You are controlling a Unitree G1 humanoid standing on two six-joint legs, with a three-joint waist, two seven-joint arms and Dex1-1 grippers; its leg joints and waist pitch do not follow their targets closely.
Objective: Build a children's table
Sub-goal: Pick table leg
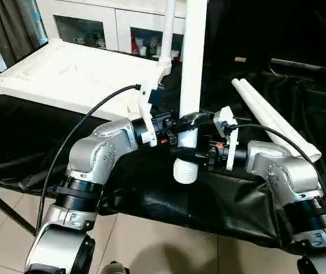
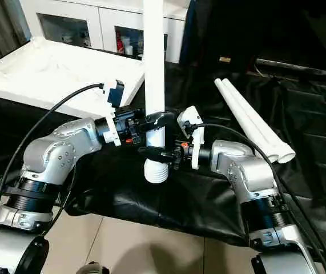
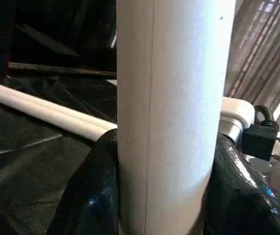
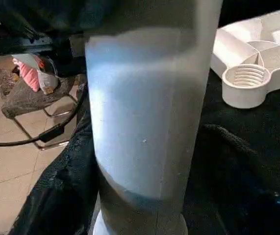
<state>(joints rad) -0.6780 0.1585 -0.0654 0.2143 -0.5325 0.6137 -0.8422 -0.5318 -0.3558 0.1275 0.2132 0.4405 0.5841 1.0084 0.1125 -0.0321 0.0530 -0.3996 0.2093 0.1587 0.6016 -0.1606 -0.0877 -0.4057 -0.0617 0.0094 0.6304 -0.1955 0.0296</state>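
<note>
The children's table top (image 1: 65, 74) lies underside up on the black cloth at the far left. One white leg (image 1: 168, 28) stands in its far right corner socket. My left gripper (image 1: 188, 121) is shut on another white leg (image 1: 192, 57), holding it upright above the cloth; its threaded end (image 1: 185, 171) points down. The left wrist view shows both black fingers (image 3: 93, 196) pressed against this leg (image 3: 171, 112). My right gripper (image 1: 186, 151) stands open around the same leg, just below the left one. An empty threaded socket (image 4: 247, 81) of the top lies beyond the leg.
Two more white legs (image 1: 271, 117) lie side by side on the black-covered work table (image 1: 225, 194) at the right. The table's front edge is just under my forearms, with tiled floor below. A white cabinet (image 1: 117, 25) stands behind.
</note>
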